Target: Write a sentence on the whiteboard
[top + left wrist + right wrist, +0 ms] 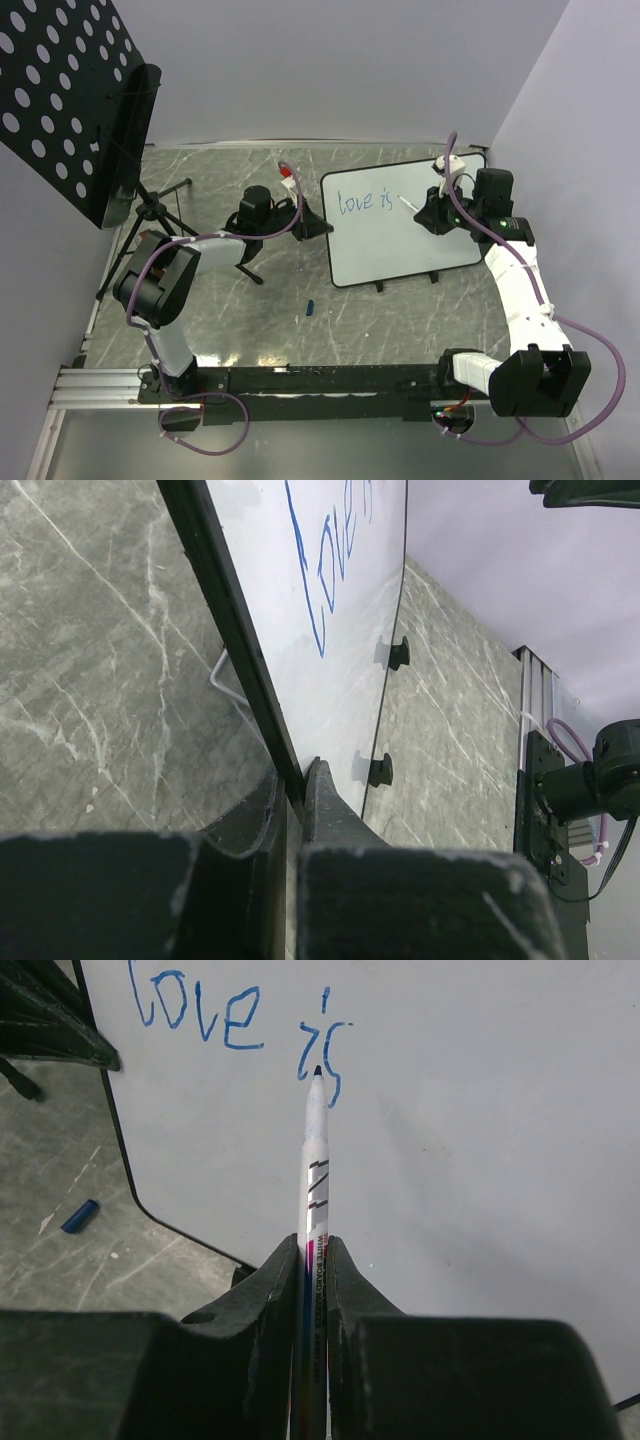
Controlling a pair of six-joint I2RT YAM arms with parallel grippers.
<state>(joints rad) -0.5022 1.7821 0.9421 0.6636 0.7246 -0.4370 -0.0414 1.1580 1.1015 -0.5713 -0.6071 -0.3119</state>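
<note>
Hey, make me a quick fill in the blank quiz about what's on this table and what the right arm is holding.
1. The sentence on the whiteboard so far reads "love ____".
2. The right gripper is shut on a ____.
3. The small cap lying on the table is ____.
Missing words: is; marker; blue.

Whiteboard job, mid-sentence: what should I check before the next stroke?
1. Marker clamped in right jaws: ok.
2. Its tip uncapped: ok.
3. Left jaws shut on whiteboard rim: ok.
4. Tip touching the whiteboard: cannot tell.
5. Sentence complete: not ok, only "love is" written.
6. Bare whiteboard right of the writing: ok.
</note>
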